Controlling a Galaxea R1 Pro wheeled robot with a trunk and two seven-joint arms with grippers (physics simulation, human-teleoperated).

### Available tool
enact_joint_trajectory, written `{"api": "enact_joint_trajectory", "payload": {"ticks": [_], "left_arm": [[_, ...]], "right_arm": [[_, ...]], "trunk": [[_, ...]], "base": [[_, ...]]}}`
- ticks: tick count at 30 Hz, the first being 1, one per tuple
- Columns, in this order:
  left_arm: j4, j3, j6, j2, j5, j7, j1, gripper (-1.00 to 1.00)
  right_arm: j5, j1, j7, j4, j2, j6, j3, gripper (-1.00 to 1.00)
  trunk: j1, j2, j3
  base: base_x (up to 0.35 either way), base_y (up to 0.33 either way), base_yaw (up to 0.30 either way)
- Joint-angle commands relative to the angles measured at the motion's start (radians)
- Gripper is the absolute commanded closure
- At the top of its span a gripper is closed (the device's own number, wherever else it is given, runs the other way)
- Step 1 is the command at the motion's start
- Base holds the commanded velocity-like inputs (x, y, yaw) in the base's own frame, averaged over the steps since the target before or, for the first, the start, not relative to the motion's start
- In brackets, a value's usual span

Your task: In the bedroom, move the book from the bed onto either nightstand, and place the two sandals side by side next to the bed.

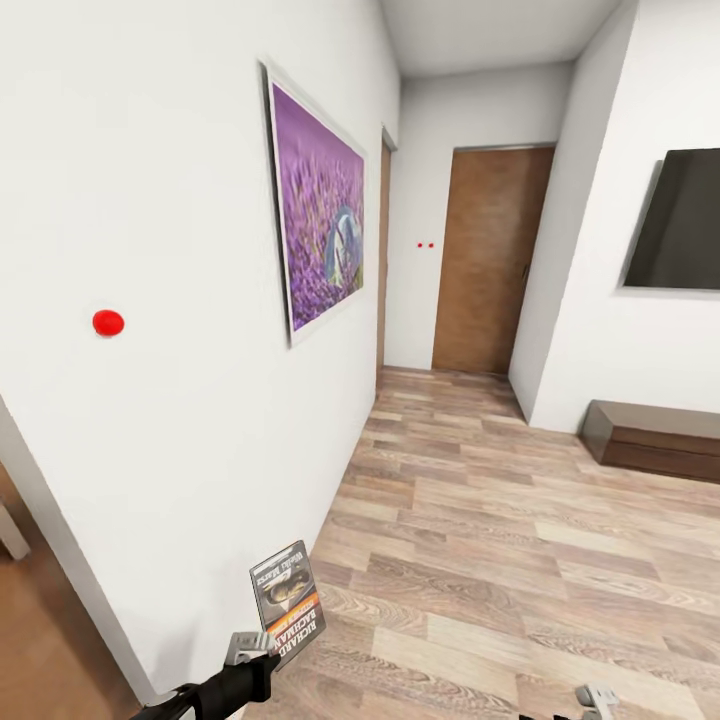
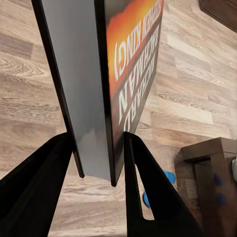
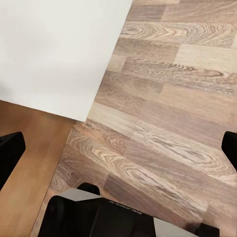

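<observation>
Robot carries book down hallway, left wall close alongside.

The left gripper (image 2: pixel 101 163) pinches the book (image 1: pixel 287 600) upright by its lower edge, both fingers (image 2: pixel 143 187) tight against the covers, near the white wall (image 1: pixel 160 300). The right gripper (image 3: pixel 118 148) stands wide apart, empty. Open plank floor (image 1: pixel 500 560) runs ahead to a brown door (image 1: pixel 490 260); a low bench (image 1: pixel 655 435) sits right.

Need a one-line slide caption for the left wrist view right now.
Left gripper clamps the book by its lower edge, upright above the wood-plank floor.
</observation>
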Motion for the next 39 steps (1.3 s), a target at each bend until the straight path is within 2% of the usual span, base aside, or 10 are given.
{"api": "enact_joint_trajectory", "payload": {"ticks": [1, 6, 17, 28, 39], "left_arm": [[0.001, 0.002, -0.002, 0.0, 0.006, -0.004, -0.001, 1.0], [0.001, 0.002, -0.002, 0.0, 0.006, -0.004, -0.001, 1.0], [0.001, 0.002, -0.002, 0.0, 0.006, -0.005, -0.001, 1.0], [0.001, 0.002, -0.002, 0.0, 0.006, -0.005, -0.001, 1.0], [0.001, 0.002, -0.002, 0.0, 0.006, -0.005, -0.001, 1.0]], "right_arm": [[-0.01, 0.0, 0.002, 0.0, -0.001, 0.01, 0.004, -1.0], [-0.01, 0.0, 0.002, 0.0, -0.001, 0.01, 0.004, -1.0], [-0.01, 0.0, 0.003, 0.0, -0.001, 0.01, 0.004, -1.0], [-0.01, 0.0, 0.003, 0.0, -0.001, 0.01, 0.004, -1.0], [-0.01, 0.0, 0.003, 0.0, -0.001, 0.009, 0.004, -1.0]], "trunk": [[0.001, -0.001, 0.0], [0.001, -0.001, 0.0], [0.001, -0.001, 0.0], [0.001, -0.001, 0.0], [0.001, -0.001, 0.0]], "base": [[0.141, -0.044, 0.0], [0.015, -0.005, 0.0], [0.021, 0.0, -0.175], [0.278, 0.0, -0.008], [0.028, 0.0, 0.063]]}}
